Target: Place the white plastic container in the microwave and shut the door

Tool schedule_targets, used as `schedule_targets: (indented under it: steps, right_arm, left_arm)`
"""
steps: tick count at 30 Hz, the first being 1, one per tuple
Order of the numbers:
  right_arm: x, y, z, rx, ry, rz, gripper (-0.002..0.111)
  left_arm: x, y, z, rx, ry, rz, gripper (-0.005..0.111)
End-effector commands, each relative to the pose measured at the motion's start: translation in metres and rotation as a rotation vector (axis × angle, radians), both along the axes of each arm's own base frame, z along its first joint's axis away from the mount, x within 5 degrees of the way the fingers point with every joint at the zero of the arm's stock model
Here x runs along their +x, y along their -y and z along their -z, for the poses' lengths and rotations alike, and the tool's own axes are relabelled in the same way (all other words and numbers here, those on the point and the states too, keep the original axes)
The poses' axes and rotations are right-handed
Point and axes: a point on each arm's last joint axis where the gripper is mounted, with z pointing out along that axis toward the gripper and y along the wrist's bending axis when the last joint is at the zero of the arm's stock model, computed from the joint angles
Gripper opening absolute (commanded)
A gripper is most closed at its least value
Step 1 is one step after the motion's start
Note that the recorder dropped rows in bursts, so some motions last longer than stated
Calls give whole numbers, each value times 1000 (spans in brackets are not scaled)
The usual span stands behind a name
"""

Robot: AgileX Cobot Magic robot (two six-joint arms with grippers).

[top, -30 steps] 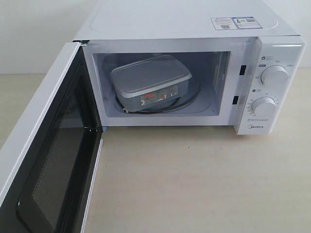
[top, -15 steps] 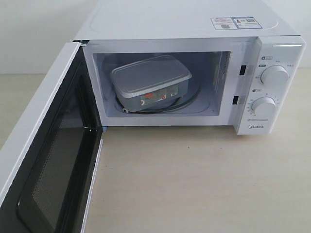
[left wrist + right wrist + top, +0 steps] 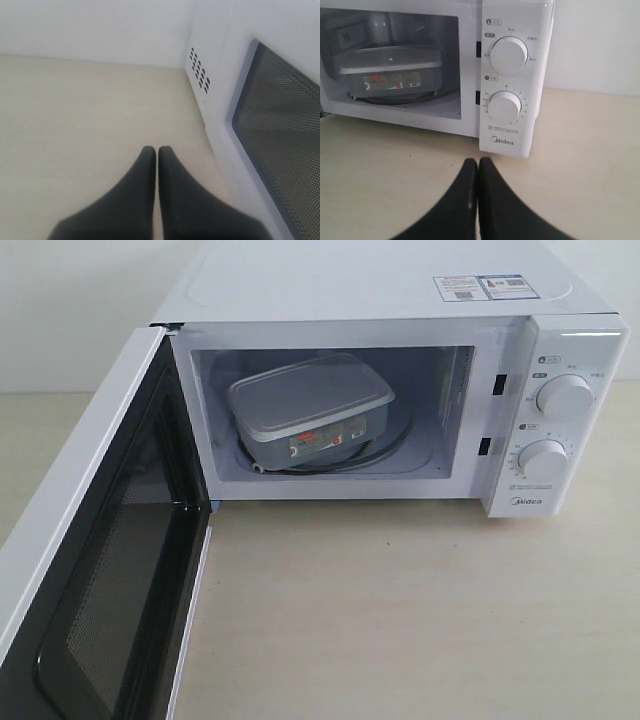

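One white microwave stands with its door swung wide open on the left. Inside the cavity sits the white plastic container, lid on. Left gripper, beside the door's outer face, is pinched closed and empty; right gripper, facing the knobs, likewise.

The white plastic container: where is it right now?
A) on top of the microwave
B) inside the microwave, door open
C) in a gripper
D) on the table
B: the white plastic container sits inside the microwave, whose door stands wide open.
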Motion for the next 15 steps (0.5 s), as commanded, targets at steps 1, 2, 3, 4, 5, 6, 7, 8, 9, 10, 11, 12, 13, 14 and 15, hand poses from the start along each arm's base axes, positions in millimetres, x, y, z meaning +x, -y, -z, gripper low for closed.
schedule_targets:
  steps: [1, 2, 3, 4, 5, 6, 7, 8, 9, 10, 11, 12, 13, 14, 15]
  right_arm:
    - [-1, 1, 3, -22, -26, 4, 0]
    - [-1, 1, 3, -25, -30, 4, 0]
    - [-1, 1, 3, -26, -32, 4, 0]
    - [-1, 1, 4, -30, -44, 4, 0]
    - [-1, 1, 6, -34, -59, 5, 0]
    - [-2, 1, 7, -36, -69, 7, 0]
    - [-2, 1, 7, -36, -73, 10, 0]
    - [-2, 2, 7, -36, -73, 19, 0]
    - [-2, 2, 7, -36, -74, 27, 0]
    - [-2, 3, 7, -35, -74, 38, 0]
    - [-1, 4, 7, -35, -74, 51, 0]
    - [-1, 4, 7, -30, -75, 65, 0]
    - [-1, 5, 7, -30, -75, 78, 0]
    - [-1, 6, 7, -28, -75, 91, 0]
    - [-1, 6, 7, -27, -76, 101, 0]
  left_arm:
    - [0, 0, 0, -20, 1, -4, 4]
    - [0, 0, 0, -20, 1, -4, 4]
    - [0, 0, 0, -20, 1, -4, 4]
    - [0, 0, 0, -20, 1, -4, 4]
    - [0, 0, 0, -20, 1, -4, 4]
    - [0, 0, 0, -20, 1, -4, 4]
    - [0, 0, 0, -20, 1, -4, 4]
    - [0, 0, 0, -20, 1, -4, 4]
    - [0, 0, 0, -20, 1, -4, 4]
    - [0, 0, 0, -20, 1, -4, 4]
    - [0, 0, 0, -20, 1, -4, 4]
    - [0, 0, 0, -20, 1, -4, 4]
    - [0, 0, 0, -20, 1, -4, 4]
    - [0, 0, 0, -20, 1, -4, 4]
    - [0, 0, 0, -20, 1, -4, 4]
